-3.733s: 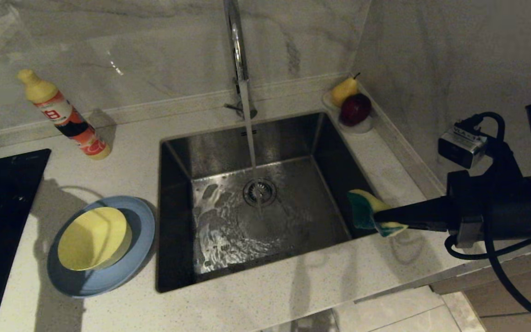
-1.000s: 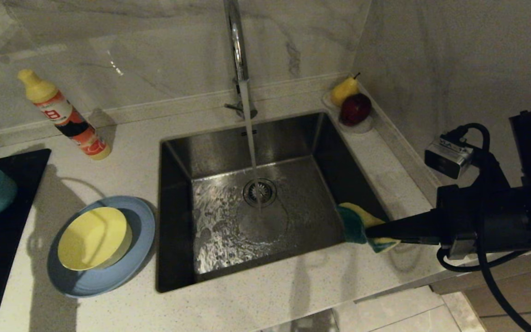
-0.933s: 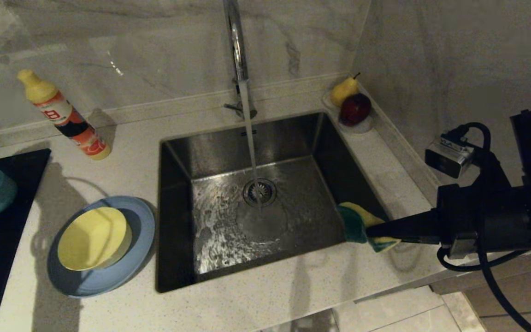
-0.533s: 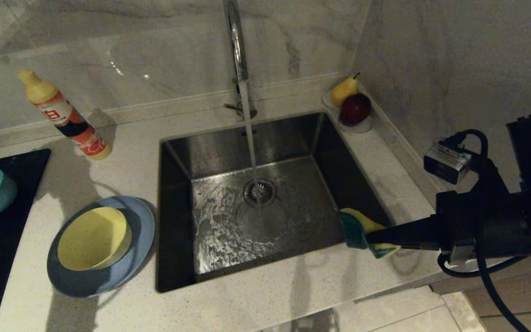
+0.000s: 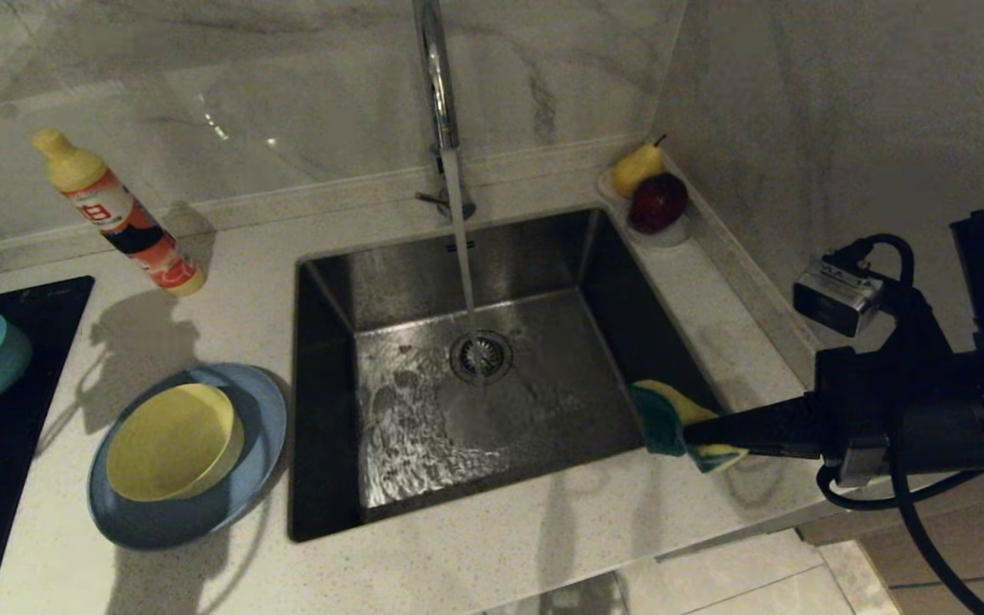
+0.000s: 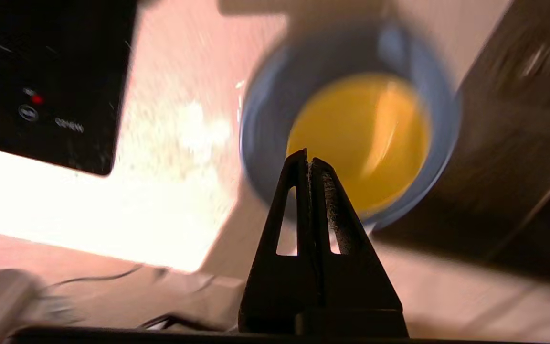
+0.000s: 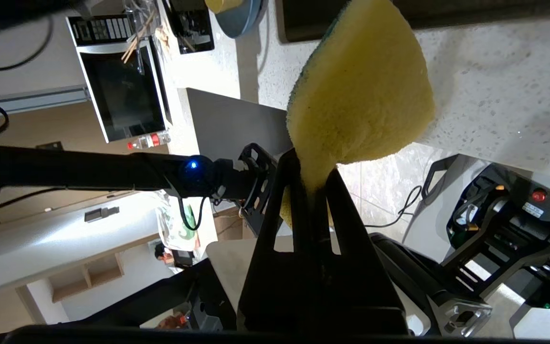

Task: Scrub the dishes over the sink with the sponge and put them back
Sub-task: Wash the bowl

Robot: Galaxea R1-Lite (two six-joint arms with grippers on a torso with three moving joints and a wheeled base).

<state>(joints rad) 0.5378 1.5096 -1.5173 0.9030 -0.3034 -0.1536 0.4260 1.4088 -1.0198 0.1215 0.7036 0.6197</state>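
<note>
Yellow sponge [image 7: 361,91] sits pinched in the right gripper [image 7: 314,184] at the sink's [image 5: 330,282] four o'clock rim. Left gripper [image 6: 309,165] fingers press together empty; its wrist view shows them best, above the yellow bowl [image 6: 358,141].

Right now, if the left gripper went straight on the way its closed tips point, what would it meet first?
Probably the yellow bowl sitting in the blue-grey plate: the shut left gripper lines up with the bowl's near edge in its wrist view. Depth is unclear.
</note>
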